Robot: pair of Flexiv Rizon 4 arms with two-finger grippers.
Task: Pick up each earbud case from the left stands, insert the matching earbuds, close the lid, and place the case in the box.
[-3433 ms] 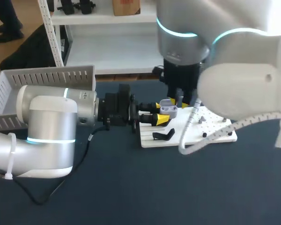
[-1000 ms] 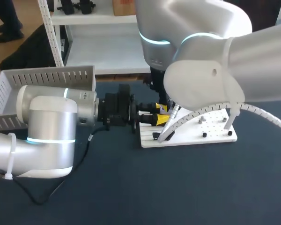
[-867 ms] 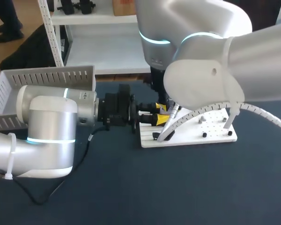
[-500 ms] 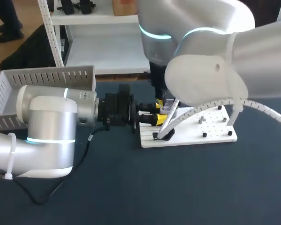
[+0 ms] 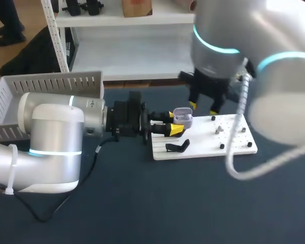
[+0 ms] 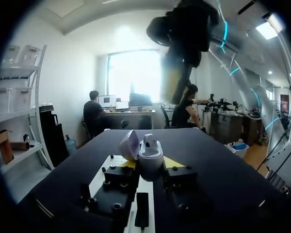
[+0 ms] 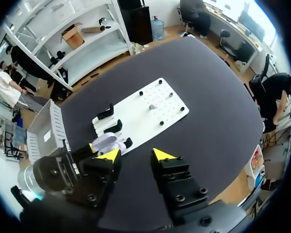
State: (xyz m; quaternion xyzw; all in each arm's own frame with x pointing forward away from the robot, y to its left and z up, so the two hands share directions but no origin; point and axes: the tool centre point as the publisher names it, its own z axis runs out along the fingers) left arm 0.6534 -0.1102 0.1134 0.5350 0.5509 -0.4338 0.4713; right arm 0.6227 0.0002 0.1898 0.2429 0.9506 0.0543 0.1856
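A pale lilac earbud case (image 5: 183,118) with its lid up is held over the left end of the white board (image 5: 234,147). My left gripper (image 5: 173,122) is shut on it from two sides. In the left wrist view the case (image 6: 150,154) stands between the yellow fingertips (image 6: 176,162), an earbud showing in its top. My right gripper (image 5: 203,108) hangs open above and to the right of the case, holding nothing. From the right wrist view that gripper (image 7: 136,155) is high over the table, with the case (image 7: 106,143) below it.
A black stand (image 5: 178,146) lies on the board's near left part, and small pegs (image 5: 219,129) dot its right half. A white slatted basket (image 5: 46,89) sits at the far left. Dark tabletop spreads in front of the board.
My right gripper has let go, opened, and moved to the right, away from the case. The open case now shows. The left arm has kept still.
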